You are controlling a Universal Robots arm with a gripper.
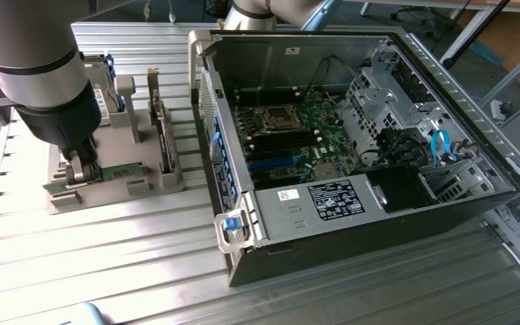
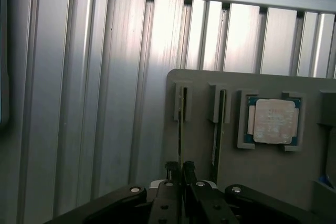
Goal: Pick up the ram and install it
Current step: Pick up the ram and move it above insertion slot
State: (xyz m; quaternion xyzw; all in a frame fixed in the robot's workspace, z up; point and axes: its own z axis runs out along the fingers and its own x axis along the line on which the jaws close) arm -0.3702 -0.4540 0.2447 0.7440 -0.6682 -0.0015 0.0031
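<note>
- A ribbed aluminium table (image 1: 106, 257) is shown, with an open computer case (image 1: 351, 135) at the exterior view's right.
- The arm (image 1: 34, 61) is lowered vertically at upper left.
- The gripper (image 1: 79, 175) is pinched shut on the ram (image 1: 120, 170), which is stood on edge in a grey holder (image 1: 106, 198).

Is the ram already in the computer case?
No, the ram stands in the gray holder outside the case, with the pincer closed on it.

An open computer case (image 1: 289, 229) stands beside a grey holder (image 1: 116, 195) on a slatted table (image 1: 97, 261).
</note>
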